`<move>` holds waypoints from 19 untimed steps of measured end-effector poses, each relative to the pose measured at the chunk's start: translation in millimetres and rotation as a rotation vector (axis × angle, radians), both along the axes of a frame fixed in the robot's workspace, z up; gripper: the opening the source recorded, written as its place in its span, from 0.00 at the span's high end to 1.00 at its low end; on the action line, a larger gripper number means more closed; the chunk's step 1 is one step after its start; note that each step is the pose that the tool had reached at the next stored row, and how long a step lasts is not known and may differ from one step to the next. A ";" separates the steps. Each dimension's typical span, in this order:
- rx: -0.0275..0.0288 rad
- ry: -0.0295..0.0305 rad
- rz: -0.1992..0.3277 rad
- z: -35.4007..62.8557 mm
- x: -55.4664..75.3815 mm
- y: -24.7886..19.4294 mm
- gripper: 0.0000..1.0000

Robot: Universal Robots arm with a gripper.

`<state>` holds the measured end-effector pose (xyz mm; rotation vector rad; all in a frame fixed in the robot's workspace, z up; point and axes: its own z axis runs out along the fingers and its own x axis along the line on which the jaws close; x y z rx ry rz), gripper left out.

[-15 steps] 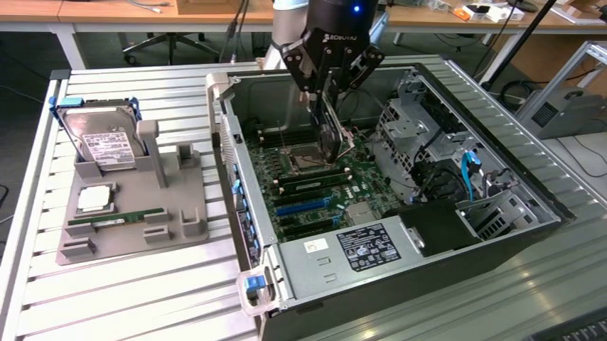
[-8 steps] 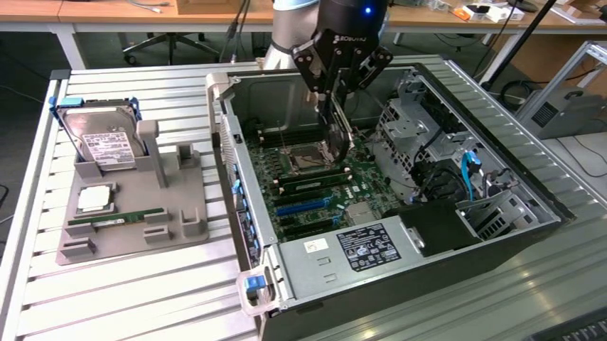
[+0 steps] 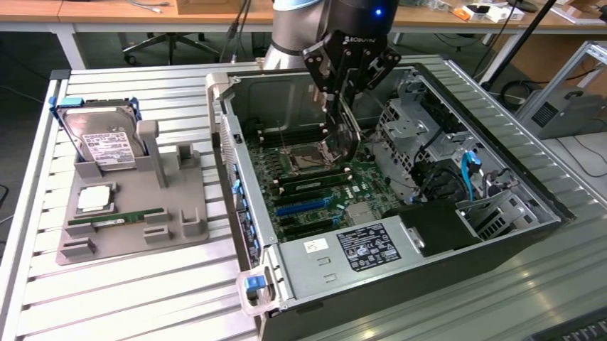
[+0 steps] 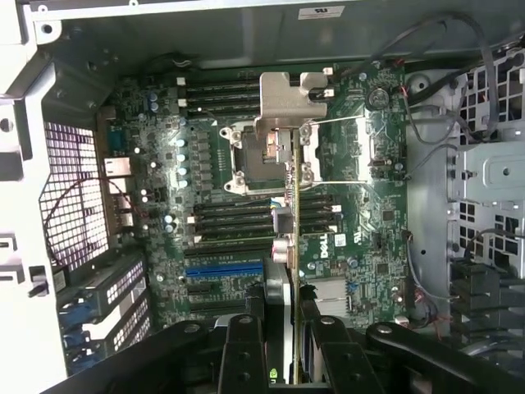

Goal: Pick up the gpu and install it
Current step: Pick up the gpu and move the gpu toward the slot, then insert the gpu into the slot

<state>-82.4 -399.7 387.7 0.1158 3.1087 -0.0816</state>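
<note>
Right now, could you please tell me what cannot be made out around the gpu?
Exterior view: the gpu hides its own lower edge, so contact with the motherboard is unclear.
Wrist view: the gpu is edge-on; its faces are hidden.
Wrist view: the fingers are cut off by the picture's edge.

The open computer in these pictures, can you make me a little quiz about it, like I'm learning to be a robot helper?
1. Where is the gpu? A) held in the jaws over the motherboard B) plugged into a slot C) on the floor
2. True or false: the hard drive stands in the grey holder, outside the computer case.
3. Fill in: the case's side is ____, so its insides show.
Key: 1 A; 2 true; 3 open.
</note>
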 end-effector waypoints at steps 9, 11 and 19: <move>0.0000 0.0000 0.000 -0.2 3.0 0.0 0.73; 0.0000 0.0000 0.000 -0.2 3.0 0.0 0.73; 0.0000 0.0001 0.016 -0.2 3.1 0.0 0.73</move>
